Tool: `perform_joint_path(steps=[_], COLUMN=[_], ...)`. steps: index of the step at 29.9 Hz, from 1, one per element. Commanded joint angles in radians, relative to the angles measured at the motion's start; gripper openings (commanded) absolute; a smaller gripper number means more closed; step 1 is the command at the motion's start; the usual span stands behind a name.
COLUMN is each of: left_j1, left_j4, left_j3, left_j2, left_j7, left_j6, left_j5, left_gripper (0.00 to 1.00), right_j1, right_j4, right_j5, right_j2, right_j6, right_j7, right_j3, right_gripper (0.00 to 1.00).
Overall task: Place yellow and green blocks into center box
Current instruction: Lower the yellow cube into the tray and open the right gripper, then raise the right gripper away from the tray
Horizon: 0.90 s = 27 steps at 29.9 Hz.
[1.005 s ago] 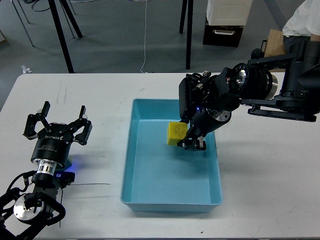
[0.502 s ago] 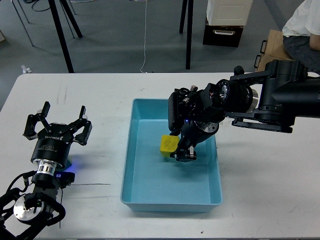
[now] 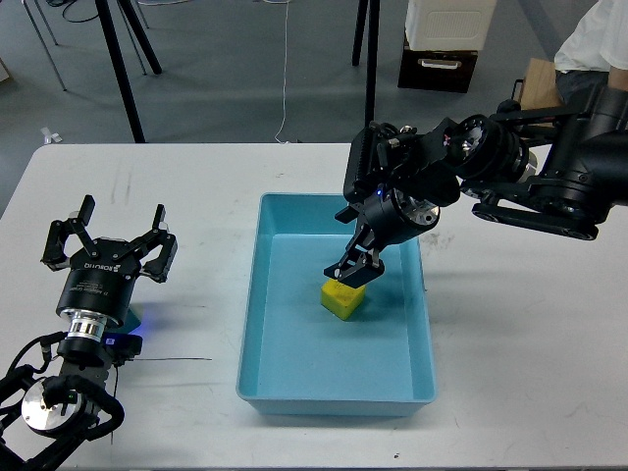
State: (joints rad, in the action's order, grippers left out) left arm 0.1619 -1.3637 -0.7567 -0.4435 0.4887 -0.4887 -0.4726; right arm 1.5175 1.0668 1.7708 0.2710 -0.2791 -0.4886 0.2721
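Note:
The yellow block (image 3: 343, 299) lies on the floor of the light blue box (image 3: 336, 397) at the table's center. My right gripper (image 3: 355, 268) hangs just above the block, slightly behind it, with its fingers apart and nothing between them. My left gripper (image 3: 108, 238) rests over the table's left side, fingers spread and empty, far from the box. A bit of the green block shows behind my left gripper's wrist.
A thin black cable (image 3: 177, 361) lies on the white table (image 3: 520, 363) left of the box. Beyond the far edge, tripod legs (image 3: 123, 74) and a cabinet (image 3: 439, 59) stand on the floor. A person (image 3: 594, 39) sits at the far right.
My right gripper lowered the yellow block into the box, let it go and rose a little. The block now rests on the box floor. The left arm barely moved.

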Motion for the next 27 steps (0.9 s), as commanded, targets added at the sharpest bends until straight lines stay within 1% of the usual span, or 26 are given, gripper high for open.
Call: perform_joint_path(steps=[1,4,7,9,12,13,16,18,21,27], left_j1=[0.002,0.03,0.071,0.112,0.163,0.171,0.198,0.223,0.238,0.317], left_j4=[-0.002,-0.002,0.001,0.033,0.113,0.132,0.182,0.208,0.222,0.314], left_j3=[-0.004,-0.004,-0.004,-0.004,-0.016,-0.024,-0.027,-0.027,-0.036,-0.046], left_j2=[-0.05,-0.113,-0.187,-0.225,-0.251,-0.253,-0.27,-0.303,-0.342,-0.415], left_j7=[0.0,0.0,0.0,0.0,0.0,0.0,0.0,0.0,0.0,0.0], left_j6=[0.0,0.0,0.0,0.0,0.08,0.094,0.102,0.098,0.097,0.099], left_j5=[0.057,0.107,0.123,0.117,0.1,0.1,0.124,0.207,0.438,0.898], left_gripper=[1.0,1.0,1.0,1.0,1.0,1.0,1.0,1.0,1.0,1.0], right_j1=[-0.042,-0.089,-0.115,-0.131,-0.172,-0.186,-0.232,-0.263,-0.312,-0.425], right_j4=[-0.008,-0.008,-0.014,-0.027,-0.041,-0.042,-0.036,-0.03,-0.015,0.094], right_j5=[-0.026,-0.097,-0.174,-0.235,-0.324,-0.342,-0.393,-0.43,-0.491,-0.612], right_j2=[0.007,-0.007,-0.051,-0.076,-0.111,-0.118,-0.119,-0.113,-0.095,0.029], right_j6=[-0.002,-0.006,-0.006,-0.002,0.003,0.011,0.064,0.098,0.141,0.182], right_j7=[0.0,0.0,0.0,0.0,0.0,0.0,0.0,0.0,0.0,0.0], right_j3=[-0.173,-0.327,-0.437,-0.502,-0.592,-0.623,-0.701,-0.743,-0.812,-0.93], right_gripper=[0.98,0.98,0.98,0.98,0.98,0.98,0.98,0.98,0.98,0.98])
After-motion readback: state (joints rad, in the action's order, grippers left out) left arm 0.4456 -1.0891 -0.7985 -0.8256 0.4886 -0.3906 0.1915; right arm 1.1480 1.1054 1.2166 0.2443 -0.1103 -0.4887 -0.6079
